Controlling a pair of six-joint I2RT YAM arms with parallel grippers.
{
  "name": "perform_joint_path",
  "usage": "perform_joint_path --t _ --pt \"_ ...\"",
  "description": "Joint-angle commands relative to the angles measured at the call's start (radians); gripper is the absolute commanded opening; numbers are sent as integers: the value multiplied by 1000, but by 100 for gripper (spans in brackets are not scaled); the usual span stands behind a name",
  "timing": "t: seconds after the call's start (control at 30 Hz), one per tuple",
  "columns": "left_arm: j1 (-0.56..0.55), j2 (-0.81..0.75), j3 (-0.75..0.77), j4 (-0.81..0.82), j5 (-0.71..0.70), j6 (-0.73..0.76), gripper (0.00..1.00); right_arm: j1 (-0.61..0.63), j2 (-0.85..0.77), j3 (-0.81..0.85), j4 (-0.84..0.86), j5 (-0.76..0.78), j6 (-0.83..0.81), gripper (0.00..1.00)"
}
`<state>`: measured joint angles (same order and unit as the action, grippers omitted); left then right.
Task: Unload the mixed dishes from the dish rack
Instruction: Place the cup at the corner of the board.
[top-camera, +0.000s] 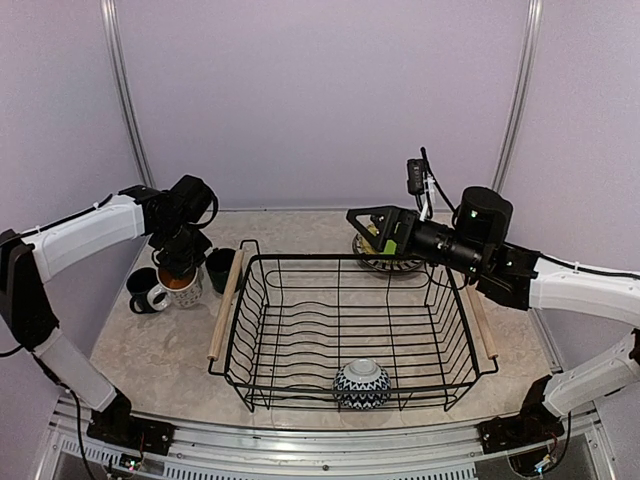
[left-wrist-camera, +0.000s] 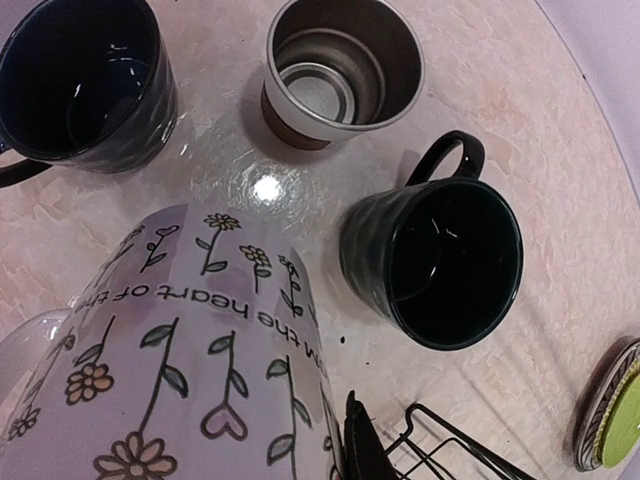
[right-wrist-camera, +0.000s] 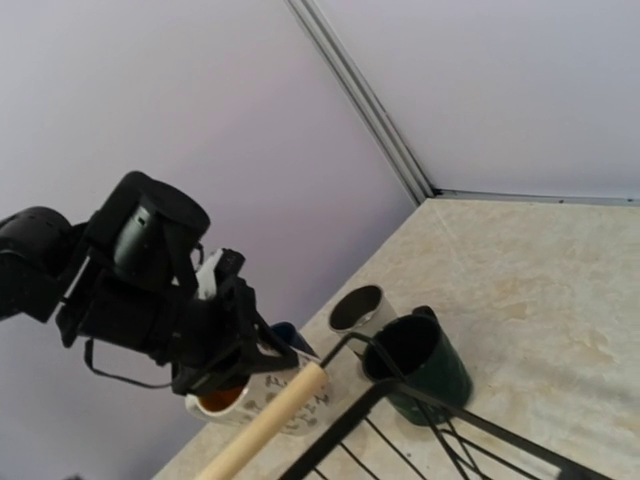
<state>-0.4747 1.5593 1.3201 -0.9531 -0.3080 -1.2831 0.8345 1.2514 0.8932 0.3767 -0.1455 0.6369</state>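
Observation:
My left gripper (top-camera: 180, 266) is shut on the rim of a white flower-patterned cup (top-camera: 186, 290), low at the table left of the dish rack (top-camera: 300, 330). The cup fills the lower left of the left wrist view (left-wrist-camera: 190, 370), with one finger (left-wrist-camera: 365, 450) beside it. A dark blue mug (top-camera: 143, 290) (left-wrist-camera: 85, 85) and a teal mug (top-camera: 220, 268) (left-wrist-camera: 440, 265) stand near it. A blue-white patterned bowl (top-camera: 362, 383) lies upside down at the rack's near edge. My right gripper (top-camera: 362, 225) hangs open and empty above stacked plates (top-camera: 390, 264) behind the rack.
A steel cup (left-wrist-camera: 340, 70) (right-wrist-camera: 357, 308) stands behind the teal mug. The lime-green plate tops the stack (left-wrist-camera: 622, 428). The rack's wooden left handle (right-wrist-camera: 265, 425) runs close to the mugs. Walls close in at the back and sides.

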Motion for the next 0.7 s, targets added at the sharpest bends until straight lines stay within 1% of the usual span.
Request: perform_joint_path --t 0.0,0.1,0.37,0.53,0.67 --pt "43 6 -10 35 31 -26 0 -6 -48 24 -65 38 -31 100" --pt "62 24 -21 49 72 -30 0 -7 -67 14 -80 54 -35 100" --pt "76 65 -35 61 105 -42 0 -6 -89 -14 -79 67 -32 100" --pt "98 101 -38 80 155 -31 0 -6 -89 -14 -88 67 -35 100" --pt "102 122 -38 86 163 -24 0 -6 -94 -18 -96 71 -39 100"
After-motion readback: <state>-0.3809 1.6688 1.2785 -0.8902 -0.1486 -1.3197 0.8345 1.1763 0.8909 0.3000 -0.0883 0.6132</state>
